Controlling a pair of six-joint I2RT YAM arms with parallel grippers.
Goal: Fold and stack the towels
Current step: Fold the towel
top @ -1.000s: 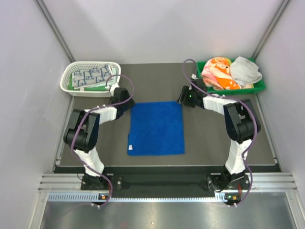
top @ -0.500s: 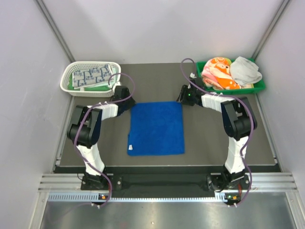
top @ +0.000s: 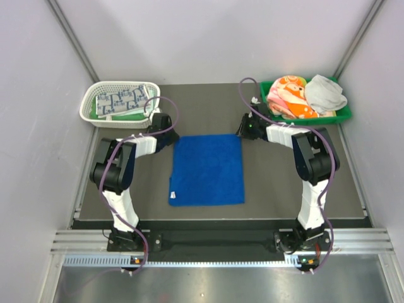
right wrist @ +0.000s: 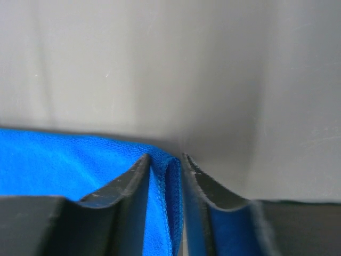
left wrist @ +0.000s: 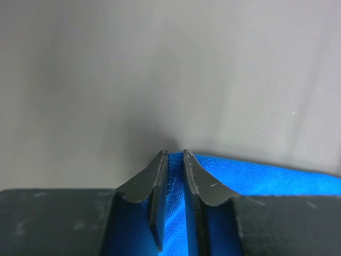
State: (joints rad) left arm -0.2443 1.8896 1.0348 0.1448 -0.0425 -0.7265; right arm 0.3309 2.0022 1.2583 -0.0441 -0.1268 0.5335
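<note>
A royal blue towel (top: 207, 169) lies flat in the middle of the dark mat. My left gripper (top: 172, 137) is down at its far left corner; in the left wrist view the left gripper (left wrist: 175, 154) has blue cloth (left wrist: 256, 178) pinched between nearly touching jaws. At the far right corner, my right gripper (top: 243, 134) has its jaws close together round a bunched fold of the blue towel (right wrist: 53, 160), as the right wrist view of the right gripper (right wrist: 166, 157) shows. More towels sit at the back: a white one with grey-blue squares (top: 118, 101), an orange-pink print one (top: 287, 95) and a grey one (top: 325, 91).
The white mesh basket (top: 88, 117) stands at the back left and holds the squared towel. The green plastic tray (top: 344, 115) at the back right holds the print and grey towels. Light walls enclose the mat on three sides.
Both grippers have narrowed their jaws onto the blue towel's far corners. The arms have edged slightly toward the back; the towel still lies flat.
</note>
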